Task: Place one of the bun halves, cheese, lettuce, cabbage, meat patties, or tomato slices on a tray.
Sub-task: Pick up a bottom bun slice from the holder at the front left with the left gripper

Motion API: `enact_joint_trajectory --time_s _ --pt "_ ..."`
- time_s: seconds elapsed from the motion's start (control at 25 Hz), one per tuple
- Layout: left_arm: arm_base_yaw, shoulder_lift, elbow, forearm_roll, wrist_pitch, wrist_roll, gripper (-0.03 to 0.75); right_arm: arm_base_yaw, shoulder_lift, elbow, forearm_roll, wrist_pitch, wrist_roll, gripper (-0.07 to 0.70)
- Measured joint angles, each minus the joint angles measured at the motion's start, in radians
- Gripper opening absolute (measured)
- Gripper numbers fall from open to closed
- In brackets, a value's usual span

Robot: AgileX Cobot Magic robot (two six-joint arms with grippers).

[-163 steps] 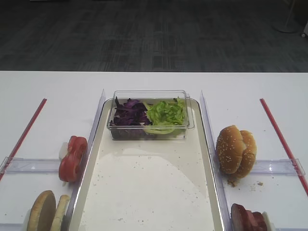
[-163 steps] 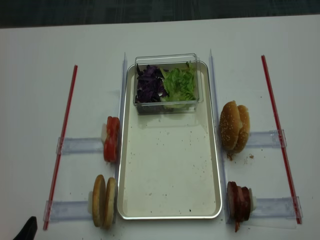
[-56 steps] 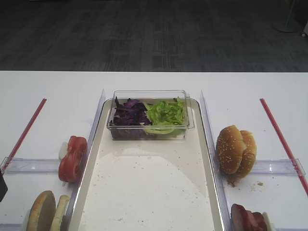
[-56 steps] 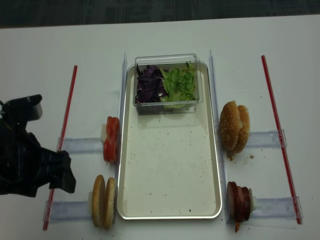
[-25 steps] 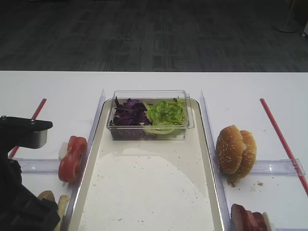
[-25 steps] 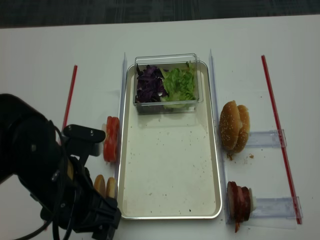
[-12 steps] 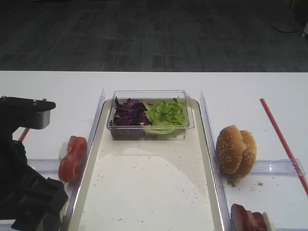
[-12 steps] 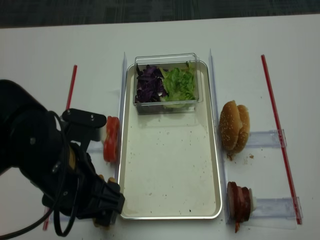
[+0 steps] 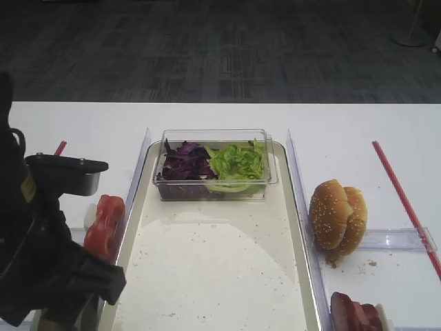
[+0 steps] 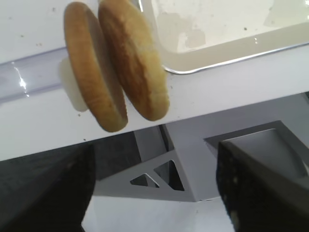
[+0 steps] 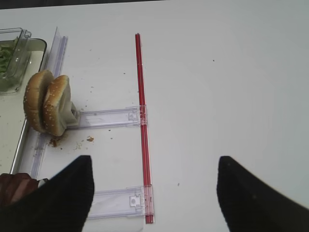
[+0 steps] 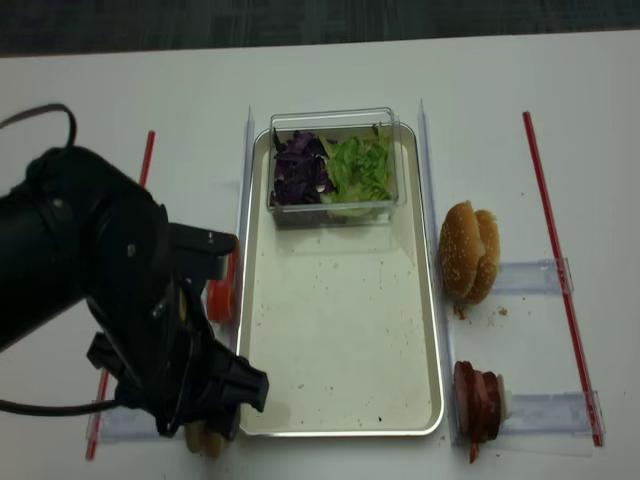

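At seven o'clock off the tray [image 12: 340,425], two bun halves [image 10: 116,65] stand on edge, left gripper [image 10: 154,193] above them, fingers spread, holding nothing, right gripper [image 11: 152,193] spread over bare table [image 11: 217,72], sesame buns [image 11: 47,102] at three o'clock.

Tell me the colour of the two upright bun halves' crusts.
Golden tan, unseeded bun halves; left wrist view shows it best.

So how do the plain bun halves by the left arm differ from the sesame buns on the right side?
The plain bun halves are flat, smooth discs with no seeds; the sesame buns are domed, thicker and seeded. The plain bun halves sit at the tray's near left corner, mostly hidden under the left arm in the high views; the sesame buns lie in full view right of the tray. Both pairs stand on edge against clear holders.
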Motion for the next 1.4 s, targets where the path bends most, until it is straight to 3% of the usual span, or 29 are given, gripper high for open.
enact_joint_trajectory --time_s 0.44,1.4 --pt "0.000 0.084 -0.065 -0.020 -0.023 0.000 0.473 0.000 0.000 0.000 0.000 0.000 0.000 0.552" --pt "-0.006 0.200 -0.073 -0.002 -0.085 0.027 0.470 0.000 0.000 0.000 0.000 0.000 0.000 0.552"
